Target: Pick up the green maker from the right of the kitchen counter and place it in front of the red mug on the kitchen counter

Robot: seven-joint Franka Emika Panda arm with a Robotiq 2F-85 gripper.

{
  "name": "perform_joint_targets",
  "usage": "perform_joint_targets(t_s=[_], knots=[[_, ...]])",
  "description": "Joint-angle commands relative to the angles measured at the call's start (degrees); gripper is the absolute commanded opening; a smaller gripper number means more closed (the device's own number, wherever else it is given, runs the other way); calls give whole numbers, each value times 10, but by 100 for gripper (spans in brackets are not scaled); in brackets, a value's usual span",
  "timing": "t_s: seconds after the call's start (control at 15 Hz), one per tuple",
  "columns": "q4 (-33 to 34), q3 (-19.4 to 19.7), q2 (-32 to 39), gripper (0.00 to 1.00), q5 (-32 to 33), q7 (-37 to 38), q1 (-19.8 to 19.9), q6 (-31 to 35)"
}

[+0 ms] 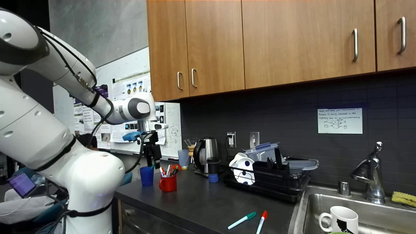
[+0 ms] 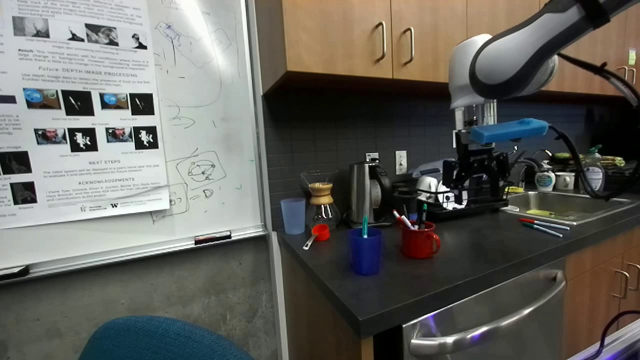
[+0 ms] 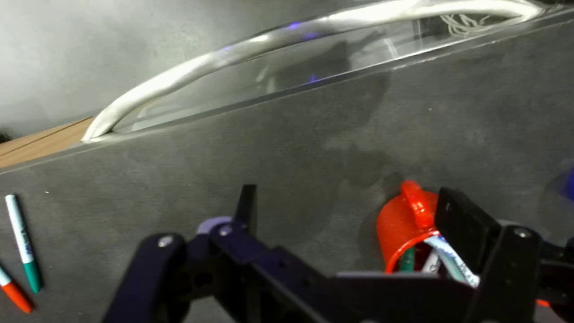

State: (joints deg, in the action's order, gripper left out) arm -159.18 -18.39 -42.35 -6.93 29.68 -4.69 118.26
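Observation:
The green marker, white-bodied with a green cap, lies on the dark counter in both exterior views (image 1: 242, 220) (image 2: 542, 230) and at the left of the wrist view (image 3: 23, 242). The red mug (image 1: 168, 184) stands upright with several pens in it. It also shows in an exterior view (image 2: 419, 242) and in the wrist view (image 3: 397, 226), partly behind a finger. My gripper (image 3: 347, 197) is open and empty. In both exterior views the gripper (image 1: 153, 160) (image 2: 474, 187) hangs above the counter, fingers down, apart from mug and marker.
A red-capped marker (image 1: 262, 222) lies beside the green one. A blue cup (image 2: 365, 255) with a pen stands near the mug. A kettle (image 1: 208, 154), a black dish rack (image 1: 269, 182) and a sink (image 1: 300, 214) line the back and far end. The dishwasher handle (image 3: 269, 40) lies below the counter edge.

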Motion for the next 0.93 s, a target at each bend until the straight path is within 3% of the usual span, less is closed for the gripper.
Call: perform_joint_targets(t_s=[0.0, 0.4, 0.73, 0.8, 0.87], knots=[[1, 41, 11, 100, 35, -9, 52, 19], [0, 112, 62, 100, 74, -10, 148, 81], [8, 154, 121, 100, 121, -37, 203, 160], [-2, 147, 93, 100, 105, -25, 184, 135], [-2, 150, 100, 100, 107, -26, 189, 140]])
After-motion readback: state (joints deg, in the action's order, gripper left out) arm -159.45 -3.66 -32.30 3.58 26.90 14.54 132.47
